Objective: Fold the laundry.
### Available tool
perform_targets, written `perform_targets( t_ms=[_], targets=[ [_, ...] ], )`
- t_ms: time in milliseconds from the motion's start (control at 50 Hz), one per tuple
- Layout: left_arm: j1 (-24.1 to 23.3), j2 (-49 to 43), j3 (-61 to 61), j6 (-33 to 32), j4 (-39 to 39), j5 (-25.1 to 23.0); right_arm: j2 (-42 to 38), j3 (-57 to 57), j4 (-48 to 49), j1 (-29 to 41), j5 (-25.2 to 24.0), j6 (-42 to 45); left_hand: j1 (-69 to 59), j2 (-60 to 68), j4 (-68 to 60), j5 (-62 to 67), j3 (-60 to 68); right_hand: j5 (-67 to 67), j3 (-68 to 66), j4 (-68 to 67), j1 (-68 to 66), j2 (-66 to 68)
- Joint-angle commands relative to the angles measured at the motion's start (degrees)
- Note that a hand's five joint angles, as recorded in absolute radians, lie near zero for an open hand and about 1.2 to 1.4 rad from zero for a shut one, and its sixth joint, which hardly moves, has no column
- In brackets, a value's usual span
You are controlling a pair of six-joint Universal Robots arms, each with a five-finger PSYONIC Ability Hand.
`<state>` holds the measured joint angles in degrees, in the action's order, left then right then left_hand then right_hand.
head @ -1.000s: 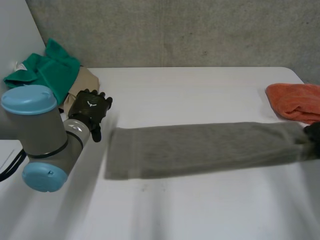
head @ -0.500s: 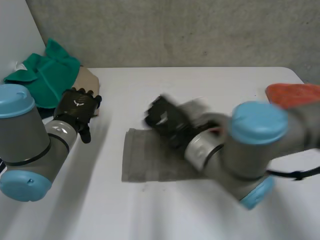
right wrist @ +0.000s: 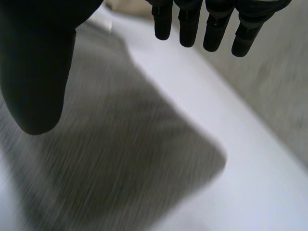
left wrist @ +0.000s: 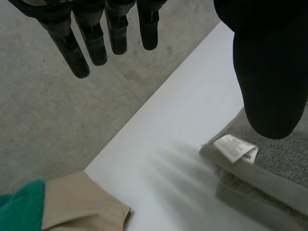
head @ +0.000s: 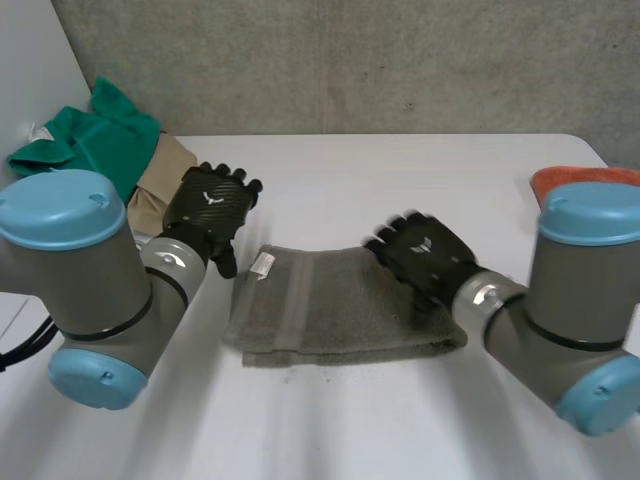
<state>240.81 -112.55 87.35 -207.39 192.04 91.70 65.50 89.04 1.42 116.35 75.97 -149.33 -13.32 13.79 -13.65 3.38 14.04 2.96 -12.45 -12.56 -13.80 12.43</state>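
bench (head: 400,170): white, set against a bare concrete wall, it carries all the laundry.
arms: the left arm (head: 80,280) and the right arm (head: 570,320), grey-jointed with light-blue caps, reach in from either side of the work.
grey towel (head: 330,310): lies flat at mid-bench between the two robot hands, well apart from the other cloths.
fold so far: the towel appears already doubled into a short, wide packet, with layers stacked at its tagged end. By that reading at least one fold is done. A further fold or a squaring-up may be left, and the heaped green cloth looks untouched.
towel's look: thick terry with a flat woven band across it near the left end. The near edge runs uneven and the layers do not quite line up. The corner by the right robot hand is rounded.
green cloth (head: 100,140): bunched at the bench's far left corner.
tan cloth (head: 160,175): just beside the green one, partly under it.
orange cloth (head: 575,180): at the far right edge, partly behind the right arm.
left robot hand (head: 208,205): fingers straight and spread, holding nothing. It hovers over bare bench just beyond the towel's tagged corner.
right robot hand (head: 425,255): fingers straight, holding nothing, poised over the towel's right end. Whether it touches the cloth cannot be told.
care tag (left wrist: 236,147): small and white, sticking out at the towel's far left corner.
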Motion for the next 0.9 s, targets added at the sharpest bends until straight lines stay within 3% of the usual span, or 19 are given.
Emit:
perform_targets(
  t_ms=[20, 40, 100, 180, 240, 260, 320, 460, 520, 560, 600, 680, 820, 900],
  targets=[
    [-1.22, -1.0, 0.1, -0.03, 0.0, 0.06, -4.58, 4.57, -2.22, -5.6, 0.84, 8.95, -0.43, -0.04, -0.1, 0.37, -0.29, 19.75, -20.26, -20.14, -18.9, 20.27],
    [-1.22, -1.18, 0.36, -0.03, 0.0, 0.06, -6.15, 3.87, -2.13, -6.13, 1.19, 11.05, -0.43, -0.04, -0.1, 0.37, -0.29, 41.82, -42.33, -42.21, -40.97, 42.34],
    [-1.22, -1.18, 0.98, -0.03, -0.09, 0.15, -6.87, 1.76, -0.82, -5.96, 3.38, 12.31, -0.43, -0.04, -0.1, 0.37, -0.29, 67.0, -67.51, -67.39, -66.15, 67.53],
    [-1.05, -0.57, 2.47, -0.03, -0.09, 0.06, -6.52, -1.31, 7.33, -4.82, 10.23, 13.27, -0.43, -0.04, -0.1, 0.37, -0.29, 67.04, -67.55, -67.44, -66.2, 67.57],
    [-0.78, -0.04, 2.91, -0.03, -0.09, 0.24, -4.95, -2.55, 10.43, -1.32, 11.3, 14.5, -0.43, -0.04, -0.1, 0.37, -0.29, 67.04, -67.55, -67.44, -66.2, 67.57],
    [-0.61, 0.31, 3.0, -0.03, -0.09, 0.41, -3.46, -3.6, 12.44, 2.7, 11.04, 15.98, -0.43, -0.04, -0.1, 0.37, -0.29, 67.04, -67.55, -67.44, -66.2, 67.57],
    [-0.17, 1.46, 3.17, -0.03, -0.18, 0.59, -3.18, -5.36, 14.56, 8.61, 8.85, 17.75, -0.43, -0.04, -0.1, 0.37, -0.29, 67.04, -67.55, -67.44, -66.2, 67.57],
    [2.03, 2.87, 4.67, 0.06, -0.27, 0.94, -10.29, -6.33, 17.21, 20.57, -4.5, 22.93, -0.6, 0.13, -0.27, 0.54, -0.13, 67.04, -67.55, -67.44, -66.2, 67.57],
    [2.03, 2.87, 4.93, 0.5, -0.35, 1.03, -12.67, -6.77, 16.6, 21.73, -4.26, 24.34, -0.77, 0.3, -0.44, 0.71, 0.04, 67.04, -67.55, -67.44, -66.2, 67.57],
    [2.03, 2.87, 5.11, 1.72, -0.44, 1.12, -12.94, -7.03, 15.98, 21.64, -1.37, 23.82, -1.1, 0.63, -0.77, 1.04, 0.38, 24.22, -24.73, -24.61, -23.37, 24.74],
    [2.03, 2.87, 5.02, 3.04, -0.44, 1.29, -12.24, -6.68, 15.98, 21.29, 1.18, 21.98, -1.27, 0.8, -0.94, 1.21, 0.55, -0.92, 0.41, 0.52, 1.76, -0.39],
    [1.94, 2.95, 3.53, 7.43, -0.35, 3.22, -6.46, -5.28, 15.89, 18.58, 4.18, 7.09, -1.44, 0.97, -1.11, 1.38, 0.71, -2.96, 2.45, 2.56, 3.8, -2.43],
    [-0.86, 2.78, -0.86, 13.23, -0.71, 4.54, 3.75, -3.08, 12.66, 8.47, 2.52, -20.96, -1.94, 1.47, -1.61, 1.88, 1.22, -2.96, 2.45, 2.56, 3.8, -2.43],
    [-5.43, 1.46, -3.68, 16.75, -1.14, 4.46, 3.24, -6.94, 4.39, 5.73, 0.41, -25.66, -2.11, 1.64, -1.78, 2.05, 1.39, -2.96, 2.45, 2.56, 3.8, -2.43]
  ],
)
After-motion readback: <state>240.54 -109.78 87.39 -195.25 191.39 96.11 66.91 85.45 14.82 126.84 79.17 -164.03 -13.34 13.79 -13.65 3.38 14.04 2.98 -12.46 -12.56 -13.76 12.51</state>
